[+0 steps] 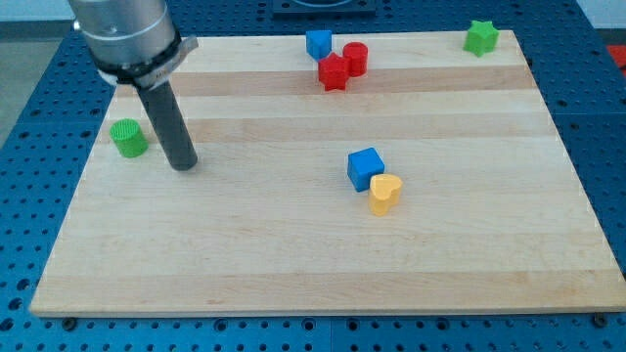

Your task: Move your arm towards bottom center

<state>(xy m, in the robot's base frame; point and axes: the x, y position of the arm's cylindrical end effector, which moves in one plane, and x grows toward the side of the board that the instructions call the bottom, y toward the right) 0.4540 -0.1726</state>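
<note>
— Pale wood board (293, 274), and the robot's rod stands on its left side. The tip (184, 166) rests on the surface just beside the green cylinder (128, 138), on that block's right. Whether they touch cannot be told; a thin gap seems to show.

— Is the tool holding anything?

— It has no jaws to open or shut. It is a bare rod, clamped on nothing, and no block lies against its end as far as the view shows.

— How much of the task looks done?

— Judging by position, very little. The target is the bottom centre of the board, and the tip sits in the upper left part, well apart from that spot.

— What lies on the way?

— The path down and to the view's right looks free. The blue cube (365, 167) and the yellow heart-shaped block (385, 194), which touch each other, sit right of centre, off that line. The other blue block (318, 43), the red star-shaped block (334, 72), the red cylinder (355, 58) and the green star-shaped block (480, 36) stay along the view's top.

— So what is left?

— Nearly the whole travel, by this estimate.
</note>
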